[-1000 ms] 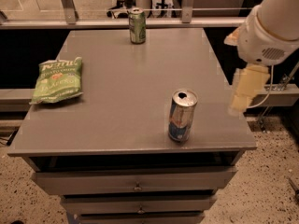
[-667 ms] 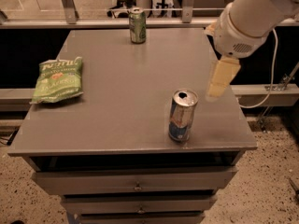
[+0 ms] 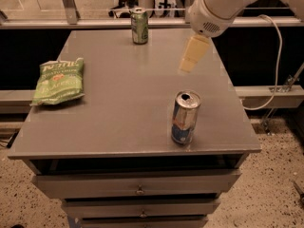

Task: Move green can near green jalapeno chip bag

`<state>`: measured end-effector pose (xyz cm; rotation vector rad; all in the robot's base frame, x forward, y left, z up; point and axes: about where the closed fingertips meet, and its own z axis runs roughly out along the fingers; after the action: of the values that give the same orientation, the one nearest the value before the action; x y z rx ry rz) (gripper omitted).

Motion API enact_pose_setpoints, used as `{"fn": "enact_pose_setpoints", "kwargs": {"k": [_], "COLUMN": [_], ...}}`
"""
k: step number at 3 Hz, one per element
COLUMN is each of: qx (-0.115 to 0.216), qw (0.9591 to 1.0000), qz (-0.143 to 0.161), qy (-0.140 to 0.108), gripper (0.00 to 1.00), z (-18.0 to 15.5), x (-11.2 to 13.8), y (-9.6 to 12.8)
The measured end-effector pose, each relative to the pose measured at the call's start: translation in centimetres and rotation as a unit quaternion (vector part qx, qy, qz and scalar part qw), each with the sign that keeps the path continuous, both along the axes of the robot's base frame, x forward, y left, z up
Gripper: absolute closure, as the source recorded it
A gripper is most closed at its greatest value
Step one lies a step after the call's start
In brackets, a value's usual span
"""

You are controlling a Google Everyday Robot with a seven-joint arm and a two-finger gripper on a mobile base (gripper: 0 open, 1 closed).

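Note:
The green can (image 3: 139,26) stands upright at the far edge of the grey table (image 3: 118,113), near its middle. The green jalapeno chip bag (image 3: 59,80) lies flat at the table's left edge. My gripper (image 3: 186,68) hangs from the white arm (image 3: 216,8) above the right half of the table. It is well to the right of the green can and nearer the camera, and far right of the bag. It holds nothing that I can see.
A taller blue-and-silver can (image 3: 185,117) stands upright near the table's front right, nearer the camera than the gripper. Drawers (image 3: 137,189) sit under the tabletop. A rail (image 3: 95,23) runs behind the table. A white cable (image 3: 278,56) hangs at the right.
My arm and gripper have moved left and towards the far side, from beyond the table's right edge to above its right half. The cans and the bag have not moved.

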<state>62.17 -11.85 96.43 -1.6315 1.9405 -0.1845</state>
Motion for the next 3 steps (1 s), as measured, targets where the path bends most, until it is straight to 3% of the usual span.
{"fn": "enact_pose_setpoints", "kwargs": {"k": [1,2,3], "qx": [0.024,0.024,0.046], "qw": [0.9993,0.9993,0.9982], "qz": [-0.029,-0.029,-0.039], "qy": [0.006,0.006,-0.003], "gripper": [0.00,0.00,0.00], "z": [0.4,0.4,0.0], "x": [0.5,0.5,1.9], "y": [0.5,0.5,1.9]}}
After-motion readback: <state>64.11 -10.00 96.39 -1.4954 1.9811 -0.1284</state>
